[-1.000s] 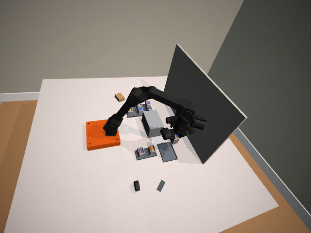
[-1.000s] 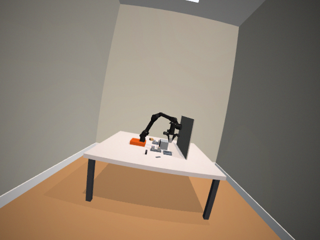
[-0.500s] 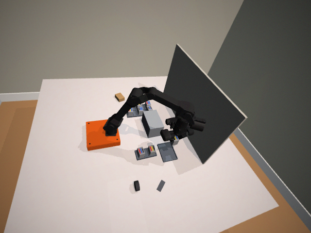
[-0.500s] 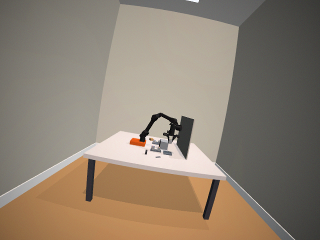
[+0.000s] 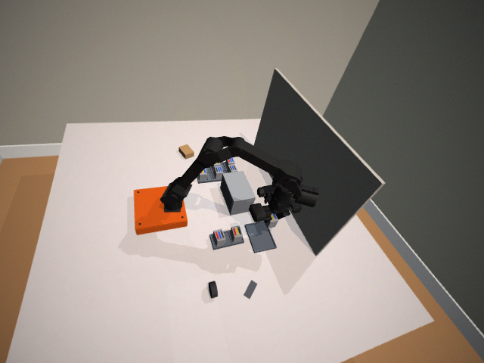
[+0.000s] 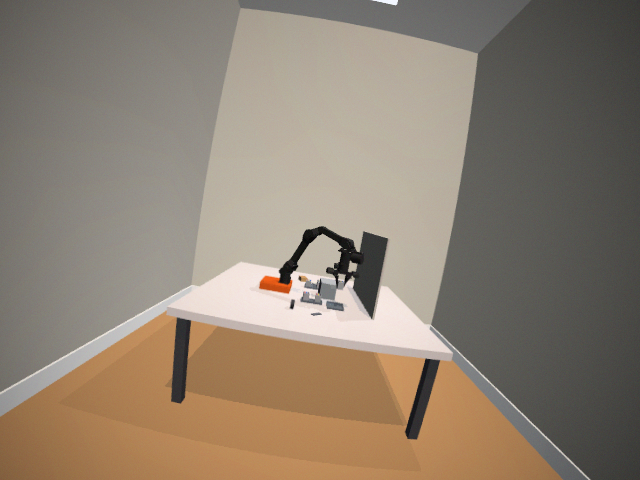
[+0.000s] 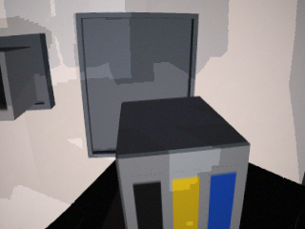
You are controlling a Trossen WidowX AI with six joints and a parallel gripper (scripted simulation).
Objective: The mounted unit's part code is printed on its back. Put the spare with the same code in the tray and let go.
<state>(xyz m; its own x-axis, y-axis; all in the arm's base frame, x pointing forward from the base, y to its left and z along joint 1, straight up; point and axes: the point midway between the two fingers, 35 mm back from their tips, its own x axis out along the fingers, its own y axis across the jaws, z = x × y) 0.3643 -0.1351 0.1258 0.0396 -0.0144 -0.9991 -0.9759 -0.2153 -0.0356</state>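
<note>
My gripper [image 5: 272,218] [image 6: 340,284] is shut on a grey spare [image 5: 273,221] [image 7: 183,157] with a dark top and black, yellow and blue stripes. It holds the spare above the table, just beyond the tray's far edge in the top view. The shallow grey tray [image 5: 266,243] [image 6: 334,305] [image 7: 138,48] is empty; the spare hides its lower right corner in the wrist view. A large grey box [image 5: 238,186] [image 6: 327,288] stands beside the arm and looks like the mounted unit. No code on its back is readable.
A near rack [image 5: 228,240] with two striped spares stands beside the tray. A far rack [image 5: 203,181] holds several. A tall dark panel [image 5: 312,156] [image 6: 371,273] stands close behind the gripper. A tan block [image 5: 187,150], black disc [image 5: 212,289] and grey plate [image 5: 249,289] lie around.
</note>
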